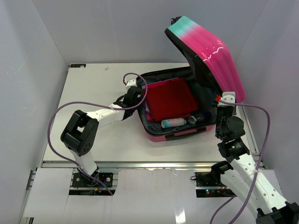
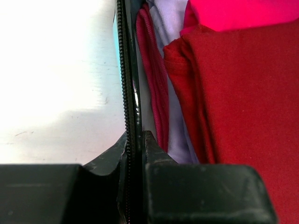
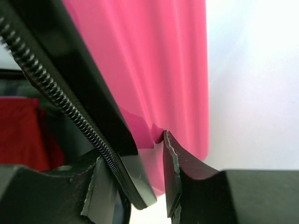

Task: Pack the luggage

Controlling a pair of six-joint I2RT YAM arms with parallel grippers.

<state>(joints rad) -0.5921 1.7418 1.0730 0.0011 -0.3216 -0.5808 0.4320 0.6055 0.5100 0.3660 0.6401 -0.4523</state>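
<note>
On the white table (image 1: 93, 84) the luggage (image 1: 210, 51) is lying open toward the right side, its lid tilting up over folded red clothing (image 1: 170, 98). The left gripper (image 1: 135, 95) is pinching the base's left zipper rim tight. The right gripper (image 1: 223, 103) is straddling the lid's edge, fingers closed on it. A small bottle (image 1: 174, 122) is lying inside along the front wall.

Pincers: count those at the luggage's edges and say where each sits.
2. The left pincer is clamped on the left rim of the luggage, by the zipper. The right pincer straddles the raised lid's edge on the right, jaws closed on it. Neither is hidden.
</note>
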